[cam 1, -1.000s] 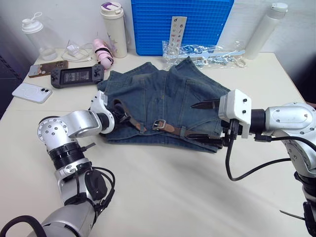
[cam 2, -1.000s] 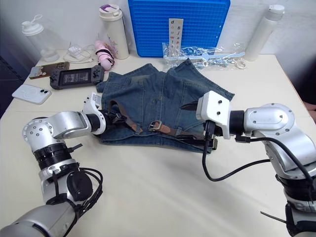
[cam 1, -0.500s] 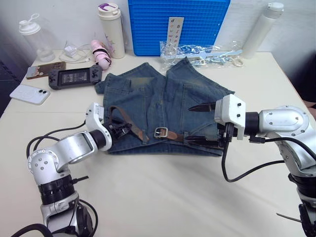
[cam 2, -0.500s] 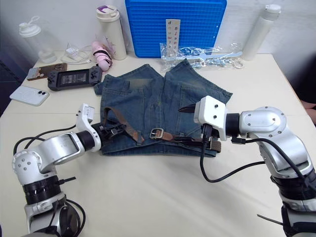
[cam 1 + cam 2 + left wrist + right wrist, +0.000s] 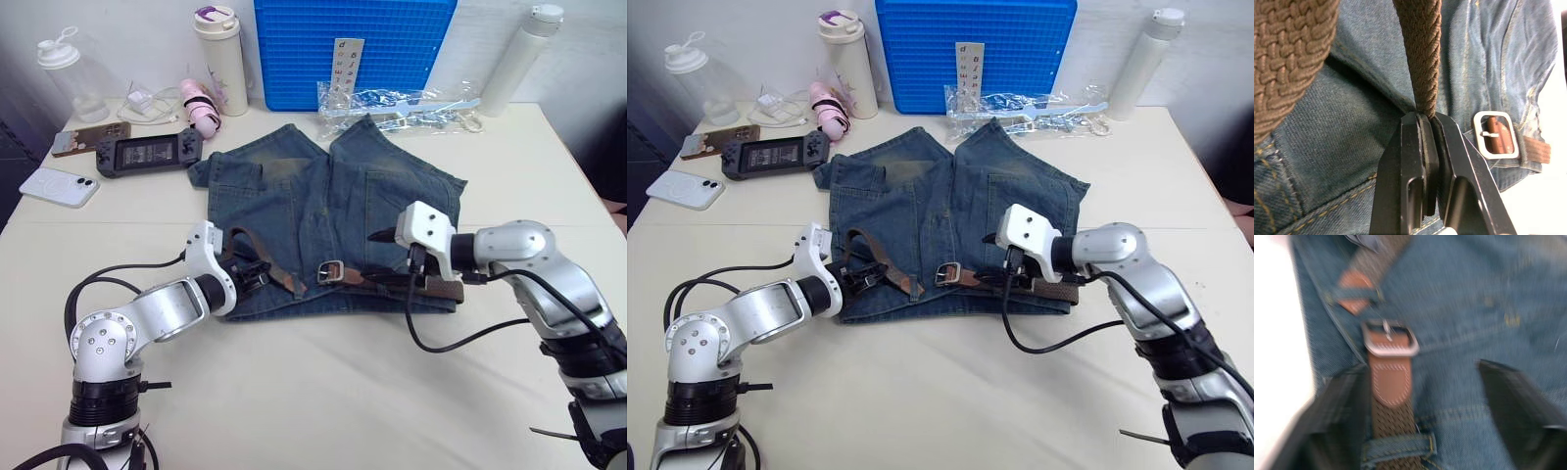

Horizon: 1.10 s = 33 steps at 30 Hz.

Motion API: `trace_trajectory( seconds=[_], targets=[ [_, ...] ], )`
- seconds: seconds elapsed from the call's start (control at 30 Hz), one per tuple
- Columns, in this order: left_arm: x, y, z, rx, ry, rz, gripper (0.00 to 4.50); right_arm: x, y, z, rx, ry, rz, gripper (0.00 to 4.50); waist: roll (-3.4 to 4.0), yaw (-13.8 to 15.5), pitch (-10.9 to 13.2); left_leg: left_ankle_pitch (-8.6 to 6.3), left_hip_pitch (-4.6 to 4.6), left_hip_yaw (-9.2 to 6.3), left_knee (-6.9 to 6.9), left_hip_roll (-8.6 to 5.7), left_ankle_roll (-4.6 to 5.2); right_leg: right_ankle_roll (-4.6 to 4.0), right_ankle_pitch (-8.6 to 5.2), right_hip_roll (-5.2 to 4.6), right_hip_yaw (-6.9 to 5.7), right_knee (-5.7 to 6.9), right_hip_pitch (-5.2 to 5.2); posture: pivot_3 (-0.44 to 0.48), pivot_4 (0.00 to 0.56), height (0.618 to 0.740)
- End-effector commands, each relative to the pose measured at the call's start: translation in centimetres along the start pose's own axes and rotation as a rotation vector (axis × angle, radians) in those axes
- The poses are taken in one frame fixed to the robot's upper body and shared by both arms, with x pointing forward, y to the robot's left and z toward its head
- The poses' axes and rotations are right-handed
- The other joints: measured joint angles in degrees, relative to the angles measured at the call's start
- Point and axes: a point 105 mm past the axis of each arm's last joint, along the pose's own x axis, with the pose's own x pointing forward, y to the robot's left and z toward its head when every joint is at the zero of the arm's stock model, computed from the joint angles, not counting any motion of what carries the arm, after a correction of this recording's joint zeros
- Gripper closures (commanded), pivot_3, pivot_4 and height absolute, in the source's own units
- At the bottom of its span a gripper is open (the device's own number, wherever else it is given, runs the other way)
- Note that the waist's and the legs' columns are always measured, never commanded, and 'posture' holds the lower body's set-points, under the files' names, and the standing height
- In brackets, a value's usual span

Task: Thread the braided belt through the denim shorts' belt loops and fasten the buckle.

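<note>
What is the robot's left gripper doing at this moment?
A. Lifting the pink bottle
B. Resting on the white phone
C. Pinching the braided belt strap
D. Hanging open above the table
C: in the left wrist view the left gripper has its two black fingers closed on the braided belt, over the denim shorts, with the buckle lying nearby.

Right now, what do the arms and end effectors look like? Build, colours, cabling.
Both arms are silver-grey metal with rounded joint housings and black ribbed collars. Each wrist carries a white boxy block. The left end effector and right end effector each have two black fingers. Loose black cables loop from each wrist back along the arm.
</note>
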Motion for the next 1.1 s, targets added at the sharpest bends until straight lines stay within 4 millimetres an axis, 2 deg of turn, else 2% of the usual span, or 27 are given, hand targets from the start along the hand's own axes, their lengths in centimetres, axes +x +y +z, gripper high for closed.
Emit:
trace_trajectory(
  seconds=[0.03,0.1,0.13,0.23,0.37,0.53,0.67,0.87,1.1],
  targets=[
    [-0.5,-0.8,0.4,0.03,-0.03,-0.02,4.5,0.7,0.3,-1.2,0.095,0.037,0.097,3.21,0.0,0.0,0.0,0.0,0.0,0.0,0.0,0.0,0.0,0.0,0.0,0.01,-0.01,-0.02,0.0,0.0,0.15,0.689],
    [-0.6,-0.9,0.5,0.029,-0.043,-0.02,4.5,1.4,0.6,-2.4,0.148,0.071,0.132,4.24,0.0,0.0,0.0,0.0,0.0,-0.01,-0.01,0.02,0.0,-0.01,0.0,0.01,-0.02,-0.02,0.0,0.0,0.15,0.689],
    [-0.6,-1.1,0.5,0.023,-0.045,-0.029,4.5,1.8,0.6,-3.0,0.165,0.093,0.139,4.45,0.0,0.0,0.0,0.0,-0.01,-0.02,-0.01,0.02,0.0,-0.01,0.0,0.01,-0.02,-0.02,0.0,0.0,0.15,0.689],
    [-0.6,-1.7,-0.1,-0.011,-0.028,-0.067,4.5,2.7,0.3,-4.1,0.206,0.149,0.118,4.45,0.01,0.0,0.0,0.0,-0.01,-0.01,-0.01,0.01,0.0,-0.01,0.0,0.0,-0.02,-0.02,0.0,0.0,0.15,0.689],
    [-0.3,-1.5,-1.2,-0.048,-0.004,-0.045,4.5,3.5,1.0,-5.0,0.245,0.207,0.158,4.45,0.05,-0.1,-0.1,0.0,0.02,-0.01,0.02,0.03,0.0,-0.01,0.0,0.0,-0.01,-0.01,0.02,0.0,0.15,0.689],
    [-0.2,-1.8,-2.6,-0.08,0.046,0.0,4.5,3.9,1.1,-5.2,0.262,0.239,0.147,4.45,-0.22,-0.1,-0.4,0.0,0.03,-0.03,0.02,0.02,0.0,-0.01,0.0,0.0,0.03,-0.01,0.05,0.0,0.15,0.689],
    [-0.6,-0.7,-3.7,-0.122,0.081,0.13,4.5,4.2,0.9,-5.0,0.268,0.244,0.126,4.45,-0.24,-0.1,-0.6,-0.01,0.04,-0.08,0.02,0.02,-0.03,-0.01,-0.01,-0.02,0.14,-0.02,0.07,0.0,0.15,0.689],
    [0.1,-1.8,-5.2,-0.212,0.108,0.146,4.5,4.7,0.9,-4.8,0.281,0.247,0.108,4.45,-0.25,0.0,-0.7,-0.03,0.06,-0.12,0.01,0.01,-0.05,-0.03,-0.02,-0.01,0.16,-0.15,0.18,0.0,0.15,0.689],
    [-0.9,-0.5,-4.6,-0.373,0.029,0.265,4.5,5.3,1.2,-4.3,0.28,0.242,0.114,4.45,-0.21,-0.2,-0.8,-0.05,0.21,-0.12,-0.02,0.05,-0.08,-0.04,-0.02,0.03,0.17,-0.27,0.37,0.0,0.15,0.689]
  ],
)
